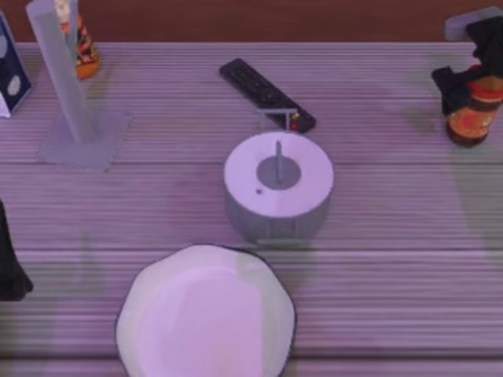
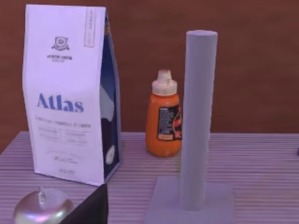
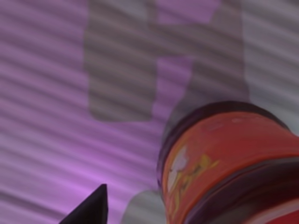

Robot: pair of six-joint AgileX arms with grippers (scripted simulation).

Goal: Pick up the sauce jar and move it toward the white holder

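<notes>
The sauce jar (image 1: 471, 118), dark brown with a red-orange lid and an orange label, stands at the far right of the table. My right gripper (image 1: 465, 75) hovers over its top, open. In the right wrist view the jar (image 3: 224, 158) fills the corner, and one dark fingertip (image 3: 93, 207) stands apart from it with bare table between them; the other finger is hidden. A squat grey pot with a lid sits in the middle of the table. My left gripper (image 1: 12, 275) is parked at the left edge, open.
A black remote (image 1: 266, 94) lies just behind the pot. A wide white bowl (image 1: 206, 314) sits at the front. At the back left stand the white holder's post on a square base (image 1: 67, 78), an orange patterned bottle (image 2: 163, 121), a white Atlas bag (image 2: 70, 93) and a metal bell (image 2: 43, 207).
</notes>
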